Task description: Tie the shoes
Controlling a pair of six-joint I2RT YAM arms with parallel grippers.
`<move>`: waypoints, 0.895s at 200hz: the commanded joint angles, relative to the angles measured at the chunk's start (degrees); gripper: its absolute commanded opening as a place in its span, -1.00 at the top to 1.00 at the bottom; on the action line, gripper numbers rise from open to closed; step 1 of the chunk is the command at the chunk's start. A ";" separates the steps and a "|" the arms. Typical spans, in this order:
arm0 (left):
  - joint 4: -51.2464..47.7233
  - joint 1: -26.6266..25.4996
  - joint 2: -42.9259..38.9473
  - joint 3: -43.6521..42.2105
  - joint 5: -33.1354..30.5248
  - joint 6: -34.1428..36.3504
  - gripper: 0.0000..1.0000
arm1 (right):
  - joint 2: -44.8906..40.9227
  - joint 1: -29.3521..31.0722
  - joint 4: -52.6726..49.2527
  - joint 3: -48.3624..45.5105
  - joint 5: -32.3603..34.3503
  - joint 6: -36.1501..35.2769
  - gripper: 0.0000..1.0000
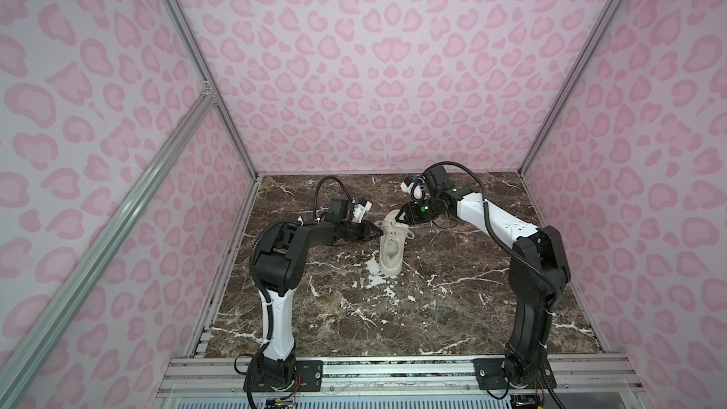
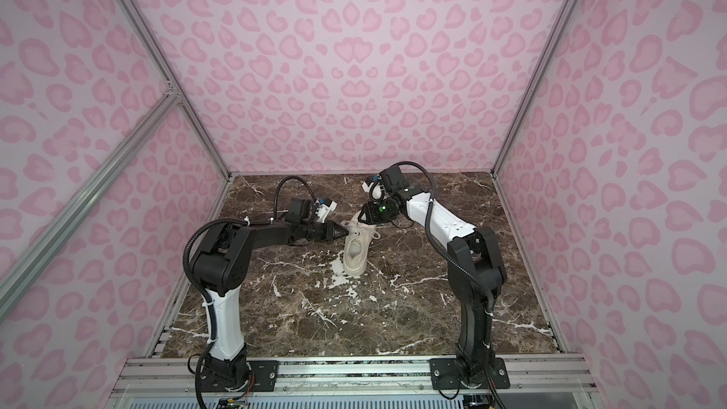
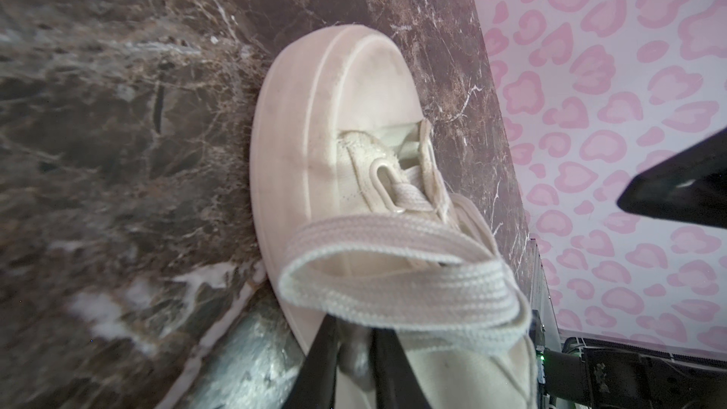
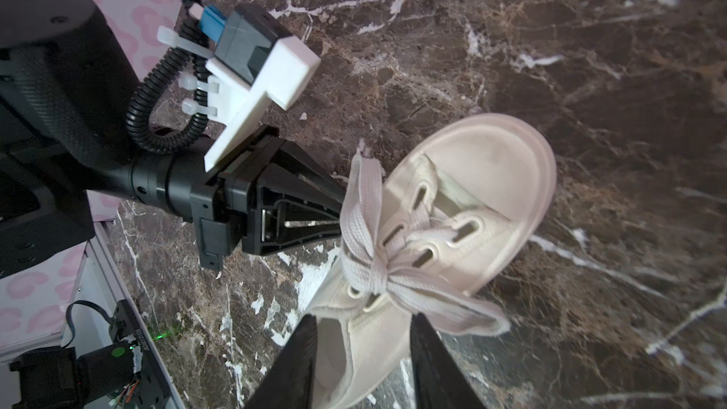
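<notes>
The sneaker [image 1: 390, 253] stands on its sole in the middle of the tabletop [image 1: 354, 320], toe toward the far wall and heel on the near side. Its laces [image 4: 377, 269] cross in a knot over the eyelets, with one loop splayed to each side. My left pincer [image 1: 379, 232] lies low at the shoe's left flank. Its jaws stand nearly together at the left loop [image 4: 360, 190], and I cannot tell whether they actually pinch it. My right pincer [image 1: 398, 217] hovers over the far right of the toe, jaws apart and holding nothing, with the right loop [image 4: 452, 308] just beside one finger [image 4: 432, 356].
</notes>
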 commanded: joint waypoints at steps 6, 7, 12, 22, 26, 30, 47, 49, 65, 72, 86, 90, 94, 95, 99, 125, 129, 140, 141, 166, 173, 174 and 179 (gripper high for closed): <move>0.19 -0.10 -0.97 -0.32 -0.15 0.02 0.49 | 3.79 2.08 -6.65 5.13 5.43 -6.61 0.12; 0.15 -0.08 -0.97 -0.37 -0.12 -0.01 0.49 | 3.94 2.16 -6.76 5.31 5.53 -6.77 0.12; 0.21 -0.15 -1.05 -0.38 -0.10 -0.03 0.46 | 4.60 2.50 -7.35 6.14 5.96 -7.21 0.11; 0.27 -0.07 -1.14 -0.33 -0.14 -0.13 0.45 | 5.44 2.80 -7.75 7.12 6.33 -7.62 0.11; 0.26 -0.07 -1.14 -0.38 -0.17 -0.21 0.45 | 5.69 2.81 -7.75 7.32 6.29 -7.59 0.11; 0.24 -0.06 -1.14 -0.35 -0.11 -0.29 0.44 | 5.83 2.81 -7.67 7.41 6.19 -7.48 0.11; 0.20 -0.07 -1.14 -0.26 -0.18 -0.37 0.41 | 6.03 2.85 -7.08 7.39 6.03 -7.13 0.11; 0.21 -0.07 -1.14 -0.20 -0.18 -0.38 0.41 | 6.03 2.83 -7.06 7.38 5.92 -7.11 0.11; 0.21 -0.06 -1.14 -0.33 -0.18 -0.52 0.41 | 6.03 2.81 -6.74 7.17 5.71 -6.92 0.11; 0.21 -0.14 -1.14 -0.37 -0.23 -0.61 0.41 | 6.03 2.82 -6.70 7.17 5.73 -6.85 0.11; 0.25 -0.08 -1.23 -0.37 -0.12 -0.87 0.41 | 6.03 2.85 -6.79 7.08 5.71 -6.93 0.11; 0.30 -0.07 -1.23 -0.35 -0.01 -0.91 0.41 | 6.03 2.84 -6.79 7.08 5.71 -6.93 0.12; 0.46 -0.11 -1.23 -0.31 -0.07 -0.99 0.41 | 5.96 2.80 -6.79 7.08 5.78 -6.93 0.12; 0.42 -0.13 -1.23 -0.32 -0.08 -1.00 0.41 | 5.95 2.78 -6.79 7.08 5.79 -6.93 0.12; 0.44 -0.09 -1.23 -0.33 -0.05 -1.00 0.41 | 5.95 2.80 -6.79 7.03 5.80 -6.93 0.12; 0.20 -0.07 -1.40 -0.23 -0.07 -0.93 0.42 | 5.95 2.72 -6.79 7.16 5.80 -7.01 0.11; 0.17 -0.06 -1.48 -0.24 -0.01 -0.92 0.43 | 5.95 2.76 -6.74 7.17 5.80 -7.09 0.11; 0.09 -0.02 -1.49 -0.25 0.04 -0.84 0.51 | 6.01 2.77 -6.66 7.29 5.65 -7.36 0.10; 0.06 0.00 -1.49 -0.25 0.06 -0.83 0.51 | 6.07 2.77 -6.63 7.32 5.64 -7.41 0.10; 0.16 0.02 -1.69 -0.55 0.11 -0.92 0.54 | 6.85 2.85 -7.03 8.26 5.41 -8.36 0.09; 0.21 0.00 -1.75 -0.60 0.15 -1.00 0.54 | 7.14 2.86 -7.18 8.59 5.74 -8.74 0.09; 0.21 0.01 -1.80 -0.60 0.16 -1.05 0.54 | 7.20 2.86 -7.20 8.63 5.77 -8.84 0.09; 0.19 0.02 -1.80 -0.60 0.13 -1.01 0.54 | 7.38 2.94 -7.42 8.87 5.89 -9.20 0.09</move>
